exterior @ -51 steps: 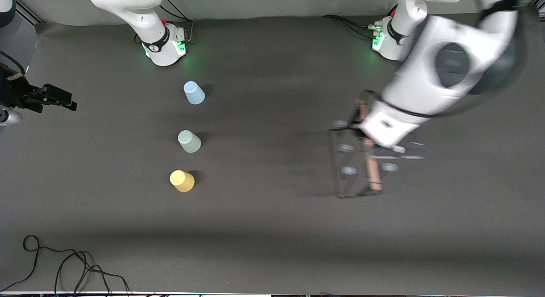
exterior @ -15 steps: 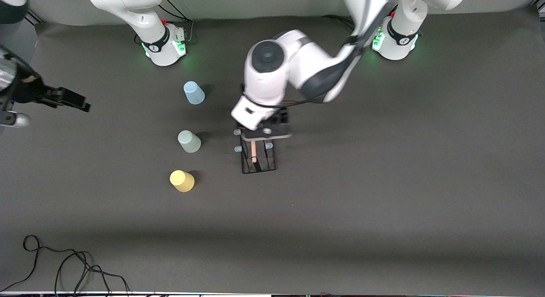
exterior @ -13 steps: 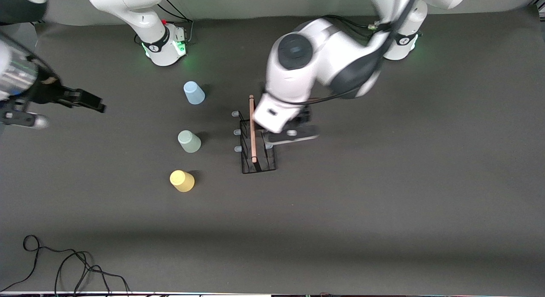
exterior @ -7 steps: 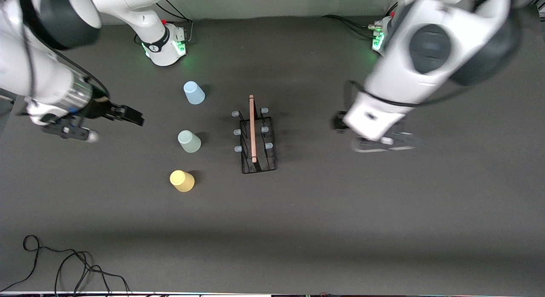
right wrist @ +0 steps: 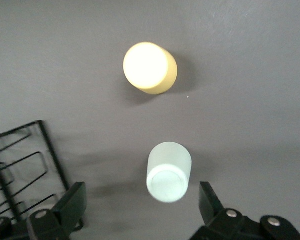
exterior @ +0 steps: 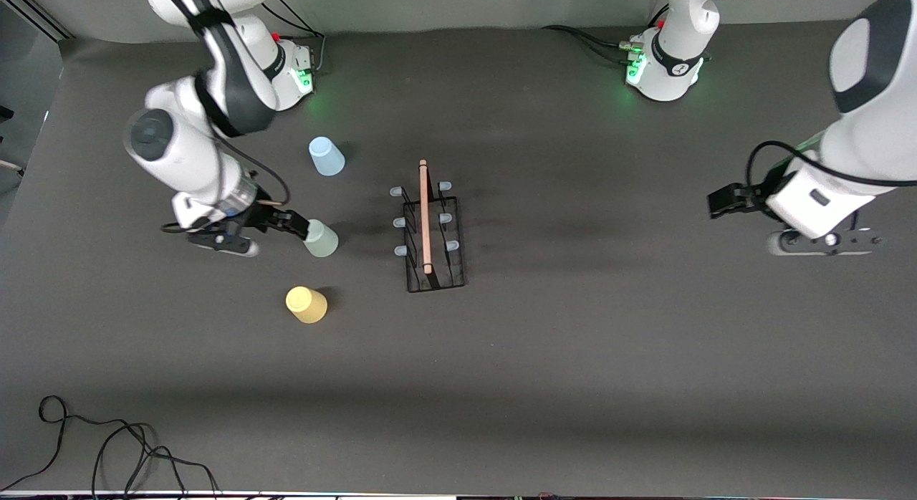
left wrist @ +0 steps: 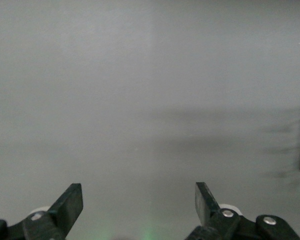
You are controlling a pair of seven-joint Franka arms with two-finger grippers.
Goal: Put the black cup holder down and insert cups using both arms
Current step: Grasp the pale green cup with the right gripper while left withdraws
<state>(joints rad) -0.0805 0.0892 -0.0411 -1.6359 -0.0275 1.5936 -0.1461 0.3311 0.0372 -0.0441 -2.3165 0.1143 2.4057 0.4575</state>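
Since the earlier frames, the left arm has set the black cup holder [exterior: 428,231] down mid-counter and withdrawn toward its own end, while the right arm has swung in to the mint-green cup [exterior: 320,238]. That rack stands upright on its rectangular base, wooden rod handle uppermost and pale-tipped prongs clear on both sides, so that cups can be slipped on from either arm's end. Three cups sit mouth-down in a row toward the right arm's end: the light blue cup [exterior: 326,156] nearest the bases, the mint-green one between, the yellow cup [exterior: 306,304] nearest the front camera. Each stands apart from its neighbours, which leaves room for fingers to straddle one alone. The right pincer [right wrist: 142,202], jaws spread wide, is coming down above the mint-green cup, not yet around it or closing; this appears to be the approach for the first pick. The left pincer [left wrist: 139,202], likewise spread and empty, waits over bare counter [exterior: 573,357], clear of the working zone.
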